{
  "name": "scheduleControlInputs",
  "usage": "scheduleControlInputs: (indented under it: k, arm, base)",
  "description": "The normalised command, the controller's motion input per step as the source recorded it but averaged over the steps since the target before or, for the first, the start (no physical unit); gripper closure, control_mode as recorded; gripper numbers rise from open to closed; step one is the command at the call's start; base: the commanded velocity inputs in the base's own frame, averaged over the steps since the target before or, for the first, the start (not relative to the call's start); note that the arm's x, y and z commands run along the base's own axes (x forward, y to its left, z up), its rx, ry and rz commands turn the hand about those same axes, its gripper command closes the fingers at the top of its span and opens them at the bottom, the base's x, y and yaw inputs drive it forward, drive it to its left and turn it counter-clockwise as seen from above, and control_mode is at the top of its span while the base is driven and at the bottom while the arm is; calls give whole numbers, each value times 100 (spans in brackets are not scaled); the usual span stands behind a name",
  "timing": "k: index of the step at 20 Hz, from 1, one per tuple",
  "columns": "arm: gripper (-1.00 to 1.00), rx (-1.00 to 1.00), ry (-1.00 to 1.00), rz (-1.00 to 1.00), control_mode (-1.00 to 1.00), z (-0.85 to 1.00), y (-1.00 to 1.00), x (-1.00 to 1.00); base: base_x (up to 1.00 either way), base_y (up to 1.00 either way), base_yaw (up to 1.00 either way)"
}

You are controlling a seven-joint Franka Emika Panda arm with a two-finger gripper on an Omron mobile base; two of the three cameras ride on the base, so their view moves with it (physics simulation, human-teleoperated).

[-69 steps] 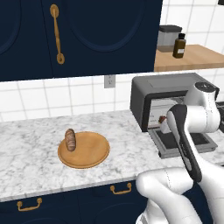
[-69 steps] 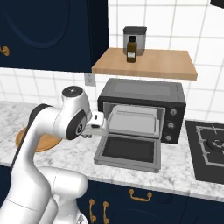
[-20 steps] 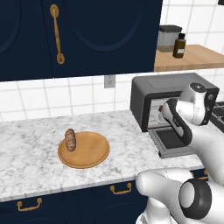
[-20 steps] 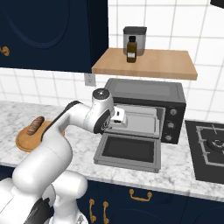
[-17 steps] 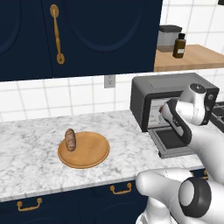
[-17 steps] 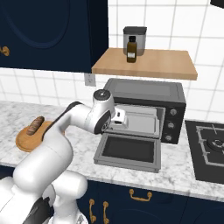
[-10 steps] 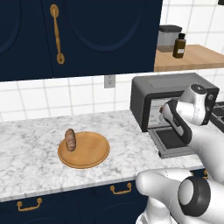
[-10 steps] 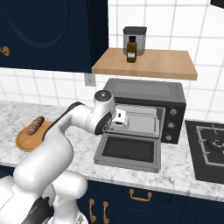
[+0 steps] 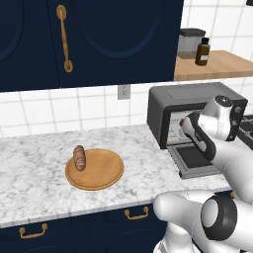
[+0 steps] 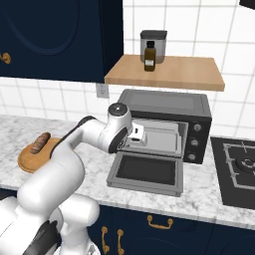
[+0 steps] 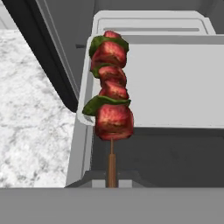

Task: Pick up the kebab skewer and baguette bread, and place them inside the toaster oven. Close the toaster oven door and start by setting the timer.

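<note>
Reaching into the boxy dark grey-black toaster oven (image 10: pixel 169 115), the two-finger gripper (image 10: pixel 134 140) sits at the left of the cavity; its fingers pinch the kebab skewer. The thin wooden skewer of red meat chunks and green pepper (image 11: pixel 110 99) is held above the left edge of the pale grey tray (image 11: pixel 175 83) inside. The drop-down door (image 10: pixel 147 172) hangs open and flat. Well to the left, the stubby golden-brown baguette (image 9: pixel 79 157) rests on a round wooden plate (image 9: pixel 101 173) — on the marble counter (image 9: pixel 34 163).

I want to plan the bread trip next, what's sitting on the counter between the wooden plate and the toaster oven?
Nothing: in the left base view, bare marble counter runs from the wooden plate to the toaster oven.
</note>
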Motion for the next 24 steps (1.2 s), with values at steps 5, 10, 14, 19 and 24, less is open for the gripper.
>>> scheduleControlInputs:
  k: [5,10,14,19,24]
  arm:
    - [-100,0,0,0,-100,0,0,6]
    - [-100,0,0,0,-100,3,0,0]
    - [-100,0,0,0,-100,21,0,0]
    - [-100,0,-1,0,-100,23,0,-41]
    - [-100,0,0,-4,-100,0,24,-100]
  base:
    - [0,0,0]
    - [0,0,0]
    - [0,0,0]
    - [0,0,0]
    - [0,0,0]
